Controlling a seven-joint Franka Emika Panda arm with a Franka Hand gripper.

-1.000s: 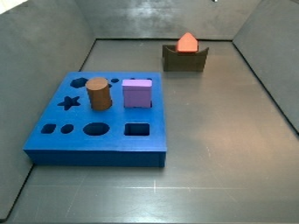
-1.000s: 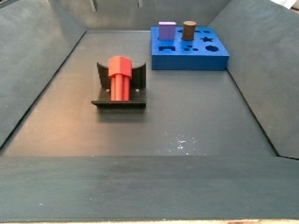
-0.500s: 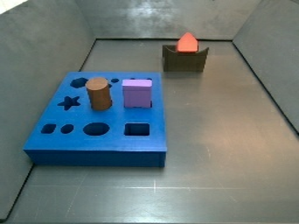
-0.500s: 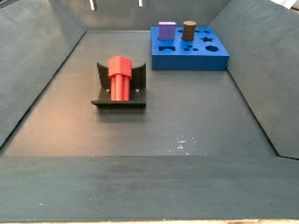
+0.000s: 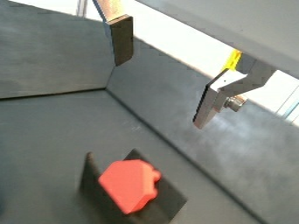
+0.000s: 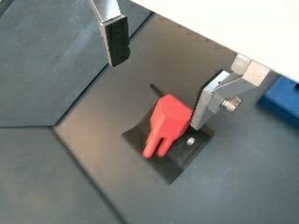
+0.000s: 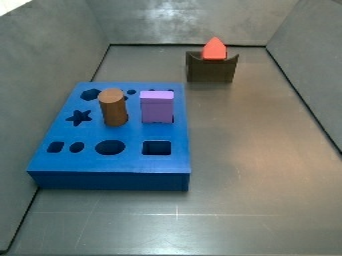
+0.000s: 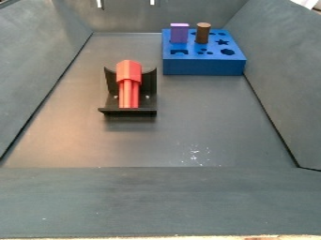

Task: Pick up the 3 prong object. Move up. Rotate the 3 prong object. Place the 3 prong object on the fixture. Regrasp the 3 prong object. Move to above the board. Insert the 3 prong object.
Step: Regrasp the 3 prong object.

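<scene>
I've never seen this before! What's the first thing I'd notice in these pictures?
The bright red 3 prong object jumps out: it lies on the dark fixture, on the grey floor. Next comes the big blue board with shaped holes, where a brown cylinder and a purple cube stand side by side. In the wrist views, the robot's hand is open above the red piece, holding nothing.

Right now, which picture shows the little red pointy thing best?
A wrist view: the 3 prong object lies full length on the fixture, prongs visible, below the open gripper. The other wrist view and one side view show only its end; the other side view shows its length, smaller.
</scene>
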